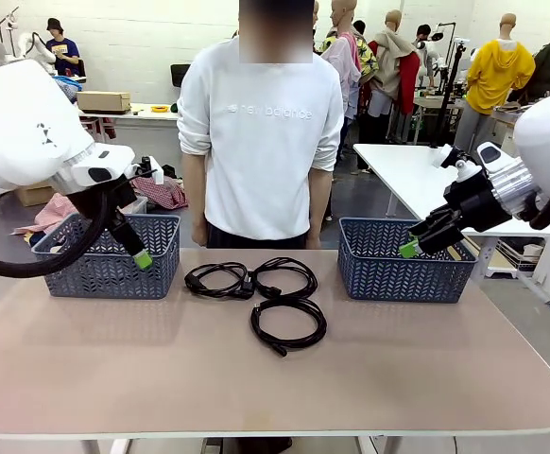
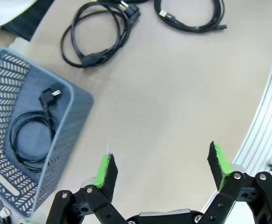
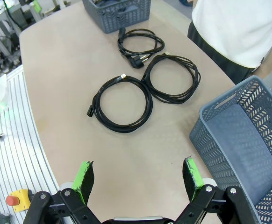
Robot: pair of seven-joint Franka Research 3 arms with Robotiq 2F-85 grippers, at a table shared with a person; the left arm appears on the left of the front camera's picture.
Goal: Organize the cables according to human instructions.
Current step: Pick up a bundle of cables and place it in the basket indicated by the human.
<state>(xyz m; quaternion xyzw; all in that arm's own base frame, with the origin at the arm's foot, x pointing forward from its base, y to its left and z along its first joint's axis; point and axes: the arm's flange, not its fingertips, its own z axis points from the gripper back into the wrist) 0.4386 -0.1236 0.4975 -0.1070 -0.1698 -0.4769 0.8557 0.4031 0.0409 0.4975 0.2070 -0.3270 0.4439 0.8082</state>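
Sorting barely begun: one cable (image 2: 50,96) is stowed in the left basket (image 2: 75,116), three cables (image 3: 122,128) are left on the table (image 1: 275,388), the right basket (image 3: 220,135) is unfilled, and the left gripper (image 2: 160,154) and right gripper (image 3: 137,163) are held wide, empty.

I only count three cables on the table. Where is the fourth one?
The fourth cable lies coiled on the floor of the left basket, shown in the left wrist view.
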